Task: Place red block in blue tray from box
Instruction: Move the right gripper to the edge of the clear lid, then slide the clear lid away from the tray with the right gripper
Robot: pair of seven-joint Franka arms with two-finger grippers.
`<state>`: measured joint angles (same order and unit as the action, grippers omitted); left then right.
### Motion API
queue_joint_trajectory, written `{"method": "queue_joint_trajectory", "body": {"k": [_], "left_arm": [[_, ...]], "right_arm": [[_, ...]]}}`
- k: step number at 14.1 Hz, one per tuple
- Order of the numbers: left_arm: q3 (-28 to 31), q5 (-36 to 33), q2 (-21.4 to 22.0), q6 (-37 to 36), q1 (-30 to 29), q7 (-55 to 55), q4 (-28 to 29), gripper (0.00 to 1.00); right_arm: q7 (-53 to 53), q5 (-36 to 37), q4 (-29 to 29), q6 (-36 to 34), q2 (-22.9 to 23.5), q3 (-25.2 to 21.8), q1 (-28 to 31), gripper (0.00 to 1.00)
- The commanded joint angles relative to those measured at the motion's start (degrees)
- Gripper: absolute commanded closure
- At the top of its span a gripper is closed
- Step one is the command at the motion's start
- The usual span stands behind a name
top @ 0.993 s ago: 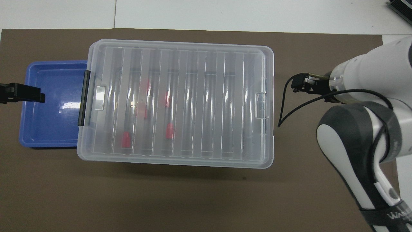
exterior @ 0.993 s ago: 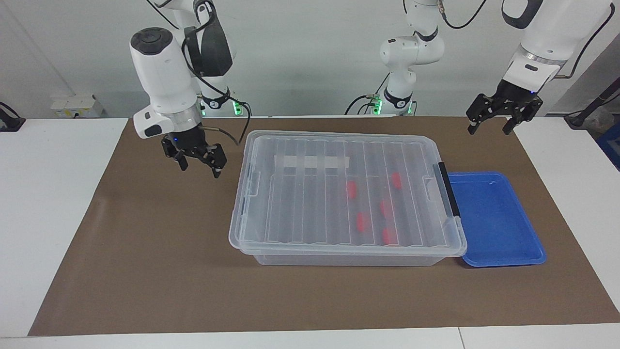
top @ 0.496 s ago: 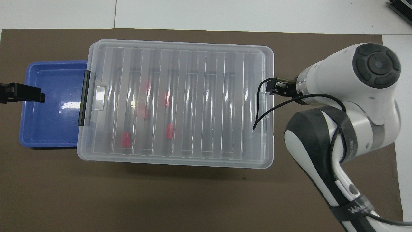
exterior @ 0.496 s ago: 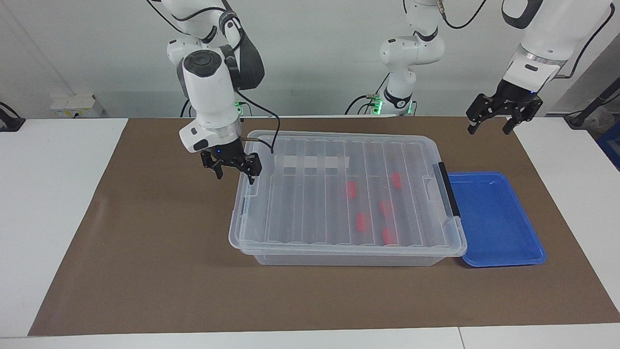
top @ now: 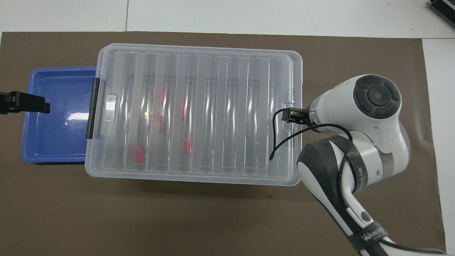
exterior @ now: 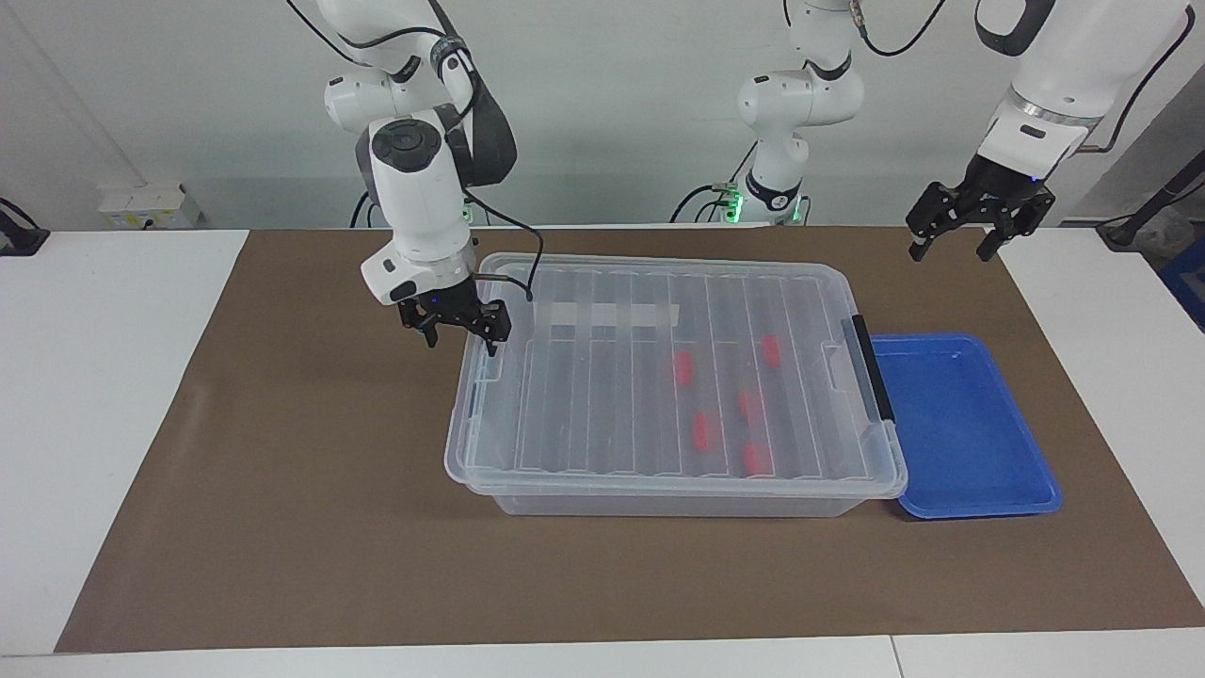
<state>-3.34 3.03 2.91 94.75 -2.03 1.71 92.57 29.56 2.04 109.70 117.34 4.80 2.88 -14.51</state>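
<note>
Small red plastic block (exterior: 683, 369), likely light, rigid, slick, best pinched across its sides, lies inside lidded clear plastic box (exterior: 602, 490); right hand (exterior: 457, 325) open, empty, over the end opposite the latch; left hand (exterior: 958, 231) open, waiting.

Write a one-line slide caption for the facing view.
Right gripper open at lidded box's end opposite the latch; left gripper waits open.

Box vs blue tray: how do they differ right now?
The box is clear plastic with a ribbed lid on; the blue tray is opaque blue and open-topped. The box is much larger and deeper; the tray is shallow. The box holds red blocks; the tray holds nothing. Both are rectangular with rounded corners, side by side on the brown mat.
</note>
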Motion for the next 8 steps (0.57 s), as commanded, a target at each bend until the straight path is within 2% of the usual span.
{"method": "queue_joint_trajectory", "body": {"k": [1, 5, 8], "left_arm": [[-0.2, 0.2, 1.6, 0.4, -0.6, -0.3, 1.7, 0.00], [-0.2, 0.2, 1.6, 0.4, -0.6, -0.3, 1.7, 0.00], [-0.2, 0.2, 1.6, 0.4, -0.6, -0.3, 1.7, 0.00]], "right_arm": [[-4.2, 1.0, 3.9, 0.1, -3.2, 0.1, 2.3, 0.02], [-9.5, 1.0, 7.0, 0.0, -5.7, 0.1, 6.0, 0.02], [-17.6, 1.0, 7.1, -1.2, -6.0, 0.1, 9.4, 0.02]]}}
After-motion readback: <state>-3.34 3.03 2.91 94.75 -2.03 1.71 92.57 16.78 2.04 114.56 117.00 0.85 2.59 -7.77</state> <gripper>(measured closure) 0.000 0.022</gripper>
